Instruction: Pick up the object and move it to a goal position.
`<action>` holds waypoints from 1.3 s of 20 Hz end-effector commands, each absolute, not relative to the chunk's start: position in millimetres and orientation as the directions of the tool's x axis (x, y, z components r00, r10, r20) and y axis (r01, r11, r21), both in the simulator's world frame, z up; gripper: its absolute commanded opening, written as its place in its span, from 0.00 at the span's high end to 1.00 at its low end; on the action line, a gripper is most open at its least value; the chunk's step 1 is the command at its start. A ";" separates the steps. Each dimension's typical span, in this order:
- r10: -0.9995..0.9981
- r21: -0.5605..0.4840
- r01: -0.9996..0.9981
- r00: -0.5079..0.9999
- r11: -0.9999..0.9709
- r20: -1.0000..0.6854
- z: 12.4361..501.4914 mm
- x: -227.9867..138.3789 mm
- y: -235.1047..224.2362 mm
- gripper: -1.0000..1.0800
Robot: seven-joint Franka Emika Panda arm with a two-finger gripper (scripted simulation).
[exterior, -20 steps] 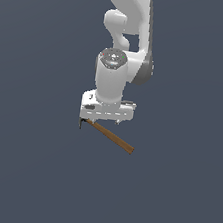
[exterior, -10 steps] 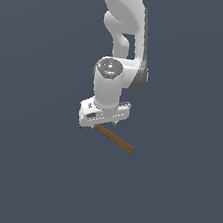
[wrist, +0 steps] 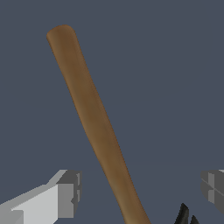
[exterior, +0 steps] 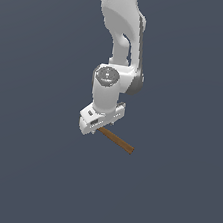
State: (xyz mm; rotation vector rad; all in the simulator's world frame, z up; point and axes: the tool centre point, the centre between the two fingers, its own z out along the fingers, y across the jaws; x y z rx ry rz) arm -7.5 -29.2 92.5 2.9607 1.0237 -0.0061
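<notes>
Since a second ago, our arm has swung its upper links slightly toward the exterior view's left, while the gripper (exterior: 99, 125) has stayed low over the hammer (exterior: 116, 140); the dark head that showed at the hand's edge then is now hidden behind it. From the exterior view we see only the brown handle reaching out from under the gripper toward the exterior view's right, lying on the plain grey floor (exterior: 28, 172).

Our wrist view adds what that camera misses: the handle (wrist: 94, 122) runs straight between our two fingers (wrist: 68, 194), with open floor on either side of it, and a sliver of the dark claw (wrist: 183, 215) shows near the handle's lower end, closer to the other finger (wrist: 213, 186). We hold the fingers wide apart, neither one touching the wood. Whether the fingertips have reached the floor we cannot tell.
</notes>
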 end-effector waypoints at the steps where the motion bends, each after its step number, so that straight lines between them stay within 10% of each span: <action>1: 0.666 0.005 0.666 0.746 -0.746 -0.005 85.8 -8.6 -29.9 0.04; 26: 0.786 0.000 0.786 0.618 -0.618 0.000 46.0 -13.2 -31.4 0.04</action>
